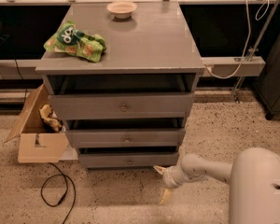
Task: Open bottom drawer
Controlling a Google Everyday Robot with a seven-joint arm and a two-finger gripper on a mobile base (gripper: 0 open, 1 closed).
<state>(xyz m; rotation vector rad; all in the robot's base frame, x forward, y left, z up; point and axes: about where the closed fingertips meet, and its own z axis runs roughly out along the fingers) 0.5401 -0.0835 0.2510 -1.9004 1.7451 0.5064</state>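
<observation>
The grey cabinet (pixel 130 45) has three drawer fronts. The bottom drawer (pixel 102 160) is the narrowest and lowest, with a small round knob (pixel 129 161) at its centre and a dark gap above it. My gripper (pixel 161 184) is low over the floor, just left of and below the drawer's right front corner. It is open, with one fingertip (pixel 157 169) near the drawer corner and the other fingertip (pixel 164 199) lower down. It holds nothing and is apart from the knob.
A green snack bag (pixel 75 42) and a small bowl (pixel 122 8) sit on the cabinet top. An open cardboard box (pixel 37 134) stands on the floor at the left. A black cable (pixel 56 190) loops on the floor. My arm's large white link (pixel 259 185) fills the bottom right.
</observation>
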